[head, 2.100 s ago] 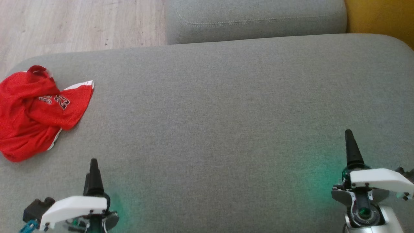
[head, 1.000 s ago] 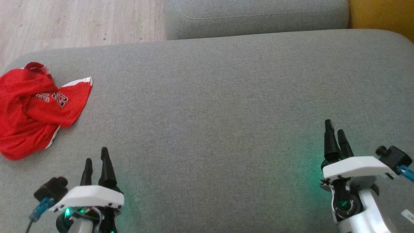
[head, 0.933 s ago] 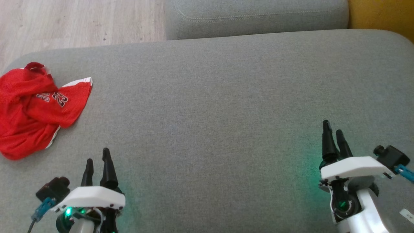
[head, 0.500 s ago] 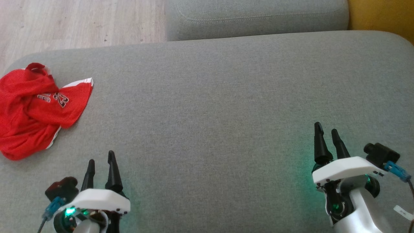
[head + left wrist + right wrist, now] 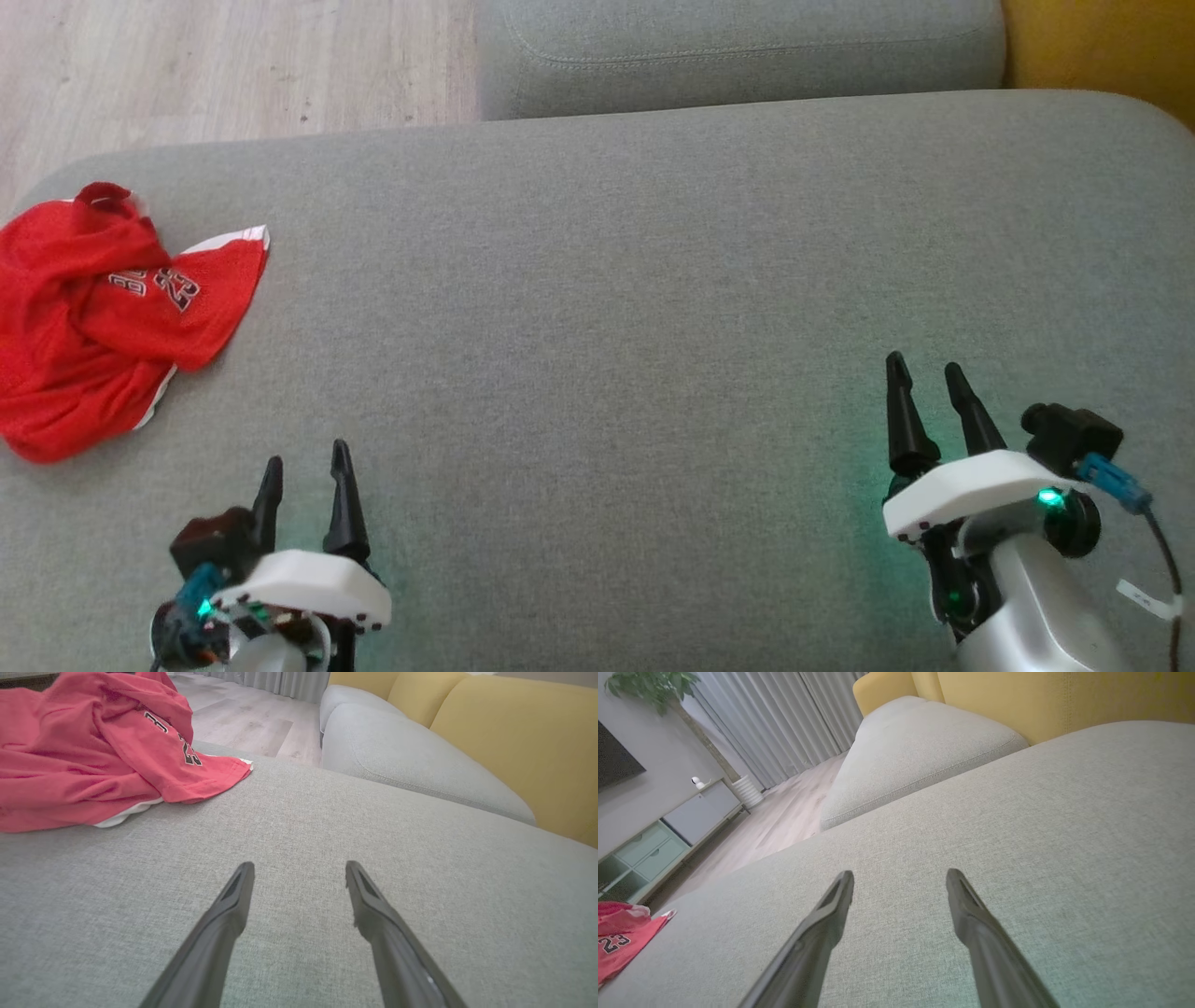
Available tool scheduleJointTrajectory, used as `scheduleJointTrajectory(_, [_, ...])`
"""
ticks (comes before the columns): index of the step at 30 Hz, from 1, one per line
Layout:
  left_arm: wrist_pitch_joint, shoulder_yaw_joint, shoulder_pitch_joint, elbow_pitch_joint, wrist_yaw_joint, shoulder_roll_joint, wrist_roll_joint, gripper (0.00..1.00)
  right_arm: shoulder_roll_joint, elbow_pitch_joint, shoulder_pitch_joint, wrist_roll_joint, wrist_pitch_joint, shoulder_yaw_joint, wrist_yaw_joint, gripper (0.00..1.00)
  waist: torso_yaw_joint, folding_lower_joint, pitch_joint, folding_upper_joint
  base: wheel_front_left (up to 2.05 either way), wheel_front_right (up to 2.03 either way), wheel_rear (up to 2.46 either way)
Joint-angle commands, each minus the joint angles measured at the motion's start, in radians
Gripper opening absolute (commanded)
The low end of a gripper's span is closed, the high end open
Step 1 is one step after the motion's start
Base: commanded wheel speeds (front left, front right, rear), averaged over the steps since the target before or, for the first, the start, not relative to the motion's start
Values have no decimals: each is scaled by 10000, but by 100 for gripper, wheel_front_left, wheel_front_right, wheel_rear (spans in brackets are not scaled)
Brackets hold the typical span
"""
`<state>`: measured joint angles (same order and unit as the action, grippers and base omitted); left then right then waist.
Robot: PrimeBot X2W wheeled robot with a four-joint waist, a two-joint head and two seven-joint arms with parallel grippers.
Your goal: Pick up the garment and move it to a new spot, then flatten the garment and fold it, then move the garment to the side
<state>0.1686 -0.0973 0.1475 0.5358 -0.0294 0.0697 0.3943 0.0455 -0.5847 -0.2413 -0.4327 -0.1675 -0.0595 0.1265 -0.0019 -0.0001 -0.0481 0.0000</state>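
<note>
Both wrists have rolled since a couple of seconds back. Each pair of fingers used to sit edge-on with one hiding the other, and now they show side by side. The left gripper (image 5: 306, 455) has also slid a bit toward the middle along the near edge of the big grey fabric seat cushion (image 5: 607, 308), and the right gripper (image 5: 924, 364) has drifted inward as well. Both are spread wide with nothing between them, and in the left wrist view the long dark fingers (image 5: 224, 924) just hang over bare cushion. The crumpled red mesh jersey (image 5: 84, 317) with white trim and black numbers hasn't been touched yet. It's heaped at the cushion's left edge toward the far left corner, well apart from the left gripper and clear across the cushion from the right one. So this looks like the very start, with the pick-up still to come.

My worry is that left edge. The heap sits right on it, and the pale wooden floor (image 5: 233, 65) is just beyond, so a nudge from the wrong side could probably push the whole thing off. It's also bunched in layers, so a shallow pinch might catch only the top fold and drag the rest along instead of lifting it. Going too deep could mean snagging the cushion's own fabric. The right arm also has a long reach if it's meant to help, so a one-sided grab seems likely to leave the jersey twisted for the flattening step.
</note>
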Motion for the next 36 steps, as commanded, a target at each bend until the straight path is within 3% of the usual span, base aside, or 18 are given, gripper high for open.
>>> scheduleJointTrajectory(1, [153, 160, 577, -203, 65, 205, -309, 100, 33, 230, -649, 309, -160, -257, 35, 100, 9, 1, -1, 0, 0, 0, 0])
scheduleJointTrajectory(26, [886, 329, 818, 177, 611, 125, -3134, 100, 47, -279, -710, 3216, -898, -405, 42, 100, -77, 1, 161, 0, 0, 0, 0])
scheduleJointTrajectory(36, [931, 664, 554, 156, 604, 1, -3166, 100, 47, -378, -448, 3058, -943, -367, 42, 100, -135, 1, 332, 0, 0, 0, 0])
